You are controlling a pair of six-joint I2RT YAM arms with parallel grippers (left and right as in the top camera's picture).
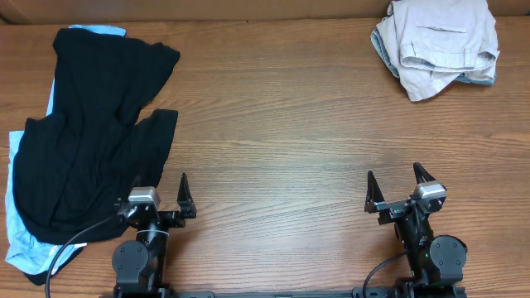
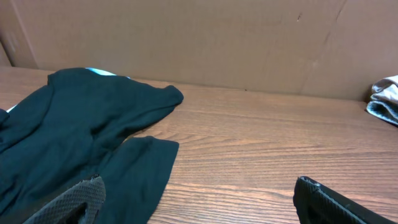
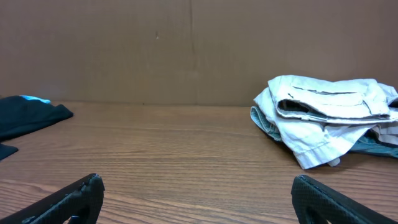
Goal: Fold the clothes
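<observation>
A black garment (image 1: pixel 91 141) lies spread at the table's left, over a pale-blue garment (image 1: pixel 16 215). It also shows in the left wrist view (image 2: pixel 81 130). Folded beige khaki shorts (image 1: pixel 439 41) sit at the far right corner on top of faded denim shorts (image 1: pixel 385 51); both show in the right wrist view, beige (image 3: pixel 329 112) over denim (image 3: pixel 264 121). My left gripper (image 1: pixel 159 189) is open and empty at the front left, its left finger over the black garment's edge. My right gripper (image 1: pixel 393 184) is open and empty at the front right, over bare wood.
The wooden table (image 1: pixel 273 141) runs between the two piles. A brown cardboard wall (image 3: pixel 186 50) stands along the far edge. Black cables trail from both arm bases at the front edge.
</observation>
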